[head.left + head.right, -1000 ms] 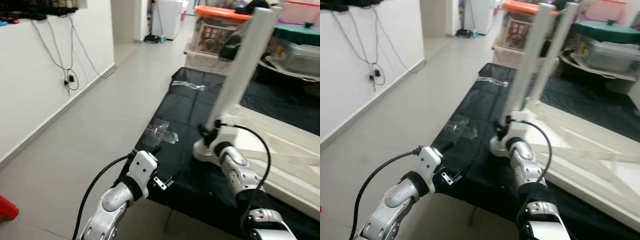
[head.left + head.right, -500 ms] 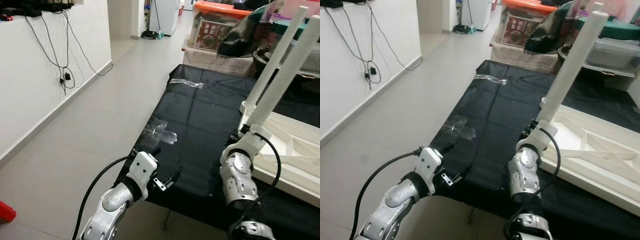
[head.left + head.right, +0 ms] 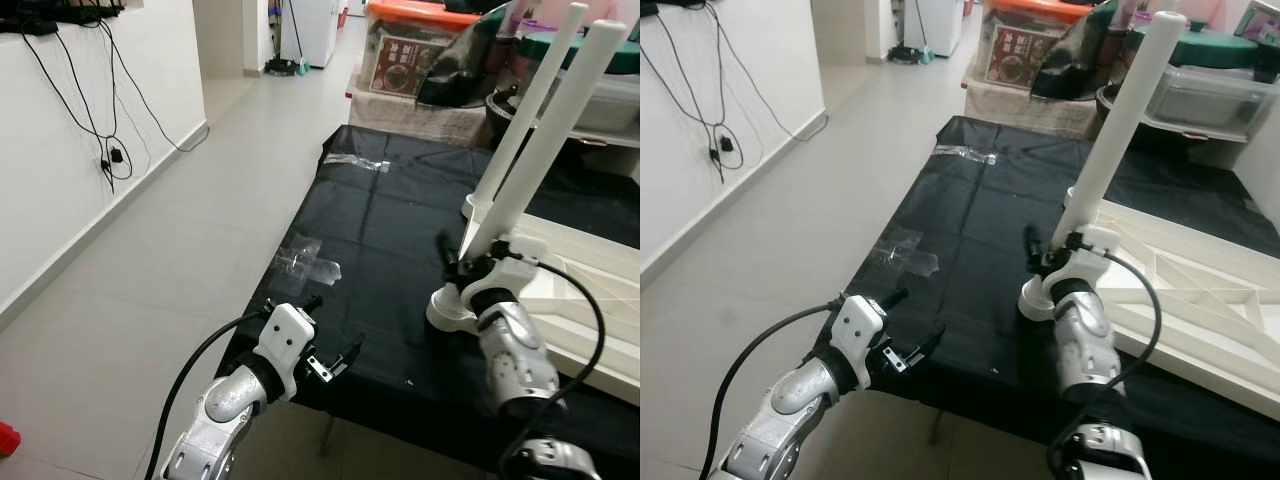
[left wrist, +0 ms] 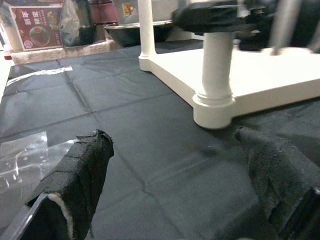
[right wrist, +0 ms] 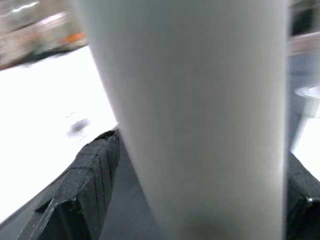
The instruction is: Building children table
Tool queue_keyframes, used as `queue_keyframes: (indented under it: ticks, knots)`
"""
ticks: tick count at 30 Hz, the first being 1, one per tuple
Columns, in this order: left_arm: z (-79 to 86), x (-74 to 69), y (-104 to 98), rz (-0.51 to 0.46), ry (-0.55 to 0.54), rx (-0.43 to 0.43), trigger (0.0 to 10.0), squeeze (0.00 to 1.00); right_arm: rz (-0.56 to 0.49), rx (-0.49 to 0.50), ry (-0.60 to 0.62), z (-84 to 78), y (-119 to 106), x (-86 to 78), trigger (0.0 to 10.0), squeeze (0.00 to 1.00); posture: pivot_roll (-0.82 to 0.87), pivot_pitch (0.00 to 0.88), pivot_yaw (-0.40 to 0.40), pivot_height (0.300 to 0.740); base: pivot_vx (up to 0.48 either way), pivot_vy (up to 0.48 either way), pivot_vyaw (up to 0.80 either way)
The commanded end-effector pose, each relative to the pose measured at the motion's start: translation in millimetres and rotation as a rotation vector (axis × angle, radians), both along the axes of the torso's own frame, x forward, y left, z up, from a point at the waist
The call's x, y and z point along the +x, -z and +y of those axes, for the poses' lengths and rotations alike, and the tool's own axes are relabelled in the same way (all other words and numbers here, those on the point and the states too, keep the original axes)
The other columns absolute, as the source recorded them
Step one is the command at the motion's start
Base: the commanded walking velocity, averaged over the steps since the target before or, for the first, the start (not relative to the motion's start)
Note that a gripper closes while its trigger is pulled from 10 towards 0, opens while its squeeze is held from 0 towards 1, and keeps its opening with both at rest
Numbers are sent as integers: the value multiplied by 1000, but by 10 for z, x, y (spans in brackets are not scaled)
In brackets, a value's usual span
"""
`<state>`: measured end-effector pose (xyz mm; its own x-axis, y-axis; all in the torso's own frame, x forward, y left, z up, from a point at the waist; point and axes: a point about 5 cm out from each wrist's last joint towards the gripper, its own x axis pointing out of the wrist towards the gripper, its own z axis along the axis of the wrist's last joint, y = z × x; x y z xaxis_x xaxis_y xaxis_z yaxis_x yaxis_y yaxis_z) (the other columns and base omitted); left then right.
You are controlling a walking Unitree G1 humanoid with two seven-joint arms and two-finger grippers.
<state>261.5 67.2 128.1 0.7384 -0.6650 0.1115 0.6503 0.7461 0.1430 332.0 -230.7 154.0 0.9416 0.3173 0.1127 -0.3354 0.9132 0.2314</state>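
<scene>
The white children table [image 3: 590, 290] lies upside down on the black cloth [image 3: 390, 250] that covers the worktop, on the robot's right side. Four white legs stand up from it. The nearest white leg [image 3: 1120, 130] rises from the corner closest to the robot, and the right gripper [image 3: 1058, 262] sits low at its base, with the jaws open around this leg; in the right wrist view the leg [image 5: 195, 120] passes between the two black fingers [image 5: 85, 180]. Another leg [image 3: 525, 110] stands just behind the first one.

The left gripper [image 3: 335, 352] hovers over the near edge of the cloth, well apart from the table, with its jaws apart and nothing between them.

On the cloth, a crumpled piece of clear plastic [image 3: 305, 265] lies near the left edge, and a strip of clear tape [image 3: 358, 161] lies farther away. Behind the worktop stands a clear storage box with an orange lid [image 3: 415, 40]; it carries a red label with white characters and a picture of food, but I cannot read the writing.

Compared with half a second ago, the right gripper has shifted a little toward the robot's left, and the leg between its jaws now stands no more upright.

The floor [image 3: 180, 250] is of pale grey tiles. On the left is a white wall [image 3: 60, 150] with black cables [image 3: 110, 110] hanging down.
</scene>
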Motion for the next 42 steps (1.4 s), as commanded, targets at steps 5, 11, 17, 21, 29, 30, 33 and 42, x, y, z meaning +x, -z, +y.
queue_keyframes:
  ticks: [5,11,17,21,29,30,33,42]
  knots:
    - [-30,-1,5,0,12,2,10000,0,-4,-104,-513,459,-22,-108,10000,0,110,0,-87,740,0,0,0]
    - [-35,4,-6,-8,10,2,10000,0,61,-228,-730,612,78,-89,10000,0,122,0,-92,740,0,0,0]
    - [-31,1,-15,-12,9,1,10000,0,95,-285,-324,534,143,167,0,0,127,0,-98,740,0,0,0]
    - [-30,-5,-19,-12,9,0,10000,0,102,-186,-12,297,86,258,0,0,130,0,-99,740,0,0,0]
    - [-30,-4,-21,-12,8,-1,10000,0,152,-94,623,-95,95,166,0,0,122,0,-96,740,0,0,0]
    - [-30,-4,-21,-12,8,-1,10000,0,152,-94,623,-95,95,166,0,0,122,0,-96,740,0,0,0]
    - [-30,-2,-19,-11,8,-2,10000,0,178,-54,838,-151,130,51,0,0,122,0,-96,740,0,0,0]
    - [-31,-3,-16,-11,8,-1,10000,0,218,48,980,202,201,-38,10000,0,123,0,-98,740,0,0,0]
